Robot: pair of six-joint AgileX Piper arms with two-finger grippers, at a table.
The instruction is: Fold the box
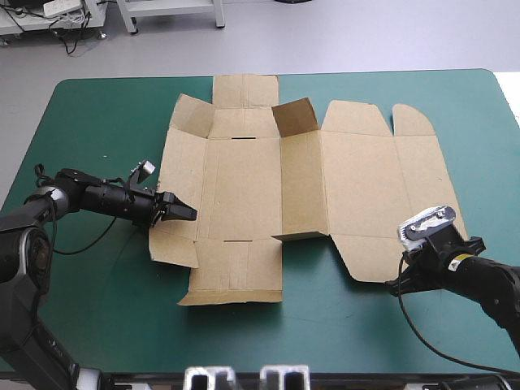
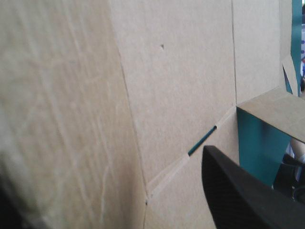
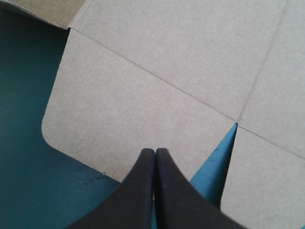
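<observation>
One brown box (image 1: 309,179) lies at mid worktop (image 1: 97,325), mostly flat, a middle wall and one far flap raised. The left tool (image 1: 185,213) straddles its left flap, fingers parted and apparently unclamped; the right tool (image 3: 155,152), fingers together and empty, sits over the near right flap, so a lift may drag the unpinned sheet. Only the right wrist view shows those closed fingers, which the high view hides.

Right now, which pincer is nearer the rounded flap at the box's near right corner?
Right. The right pincer, shut, has its tips over the rounded flap at its near edge; the left pincer is across the box, at its left side flap.
</observation>
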